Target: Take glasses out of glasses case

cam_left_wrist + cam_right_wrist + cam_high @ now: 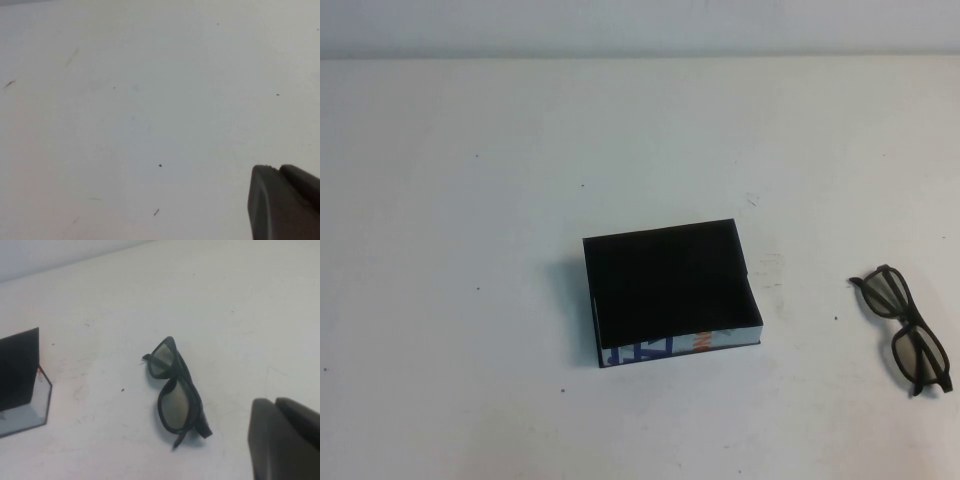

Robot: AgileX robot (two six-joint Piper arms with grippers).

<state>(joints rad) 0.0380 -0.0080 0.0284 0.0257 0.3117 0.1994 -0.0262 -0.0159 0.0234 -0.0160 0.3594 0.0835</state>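
Evidently the glasses (904,326) lay folded on the white table (470,200), well apart from the glasses case (670,291), toward the robot's right; their long axis ran diagonally. The right gripper (286,439) hung near them, nearer than the left gripper (285,200), which hung over bare table. Both were closed. The frames were thick matte plastic; the case was a flat box.

A white tabletop (470,200) fills the scene, marked with a few small dark specks and faint scuffs, meeting a pale wall (640,25) behind.
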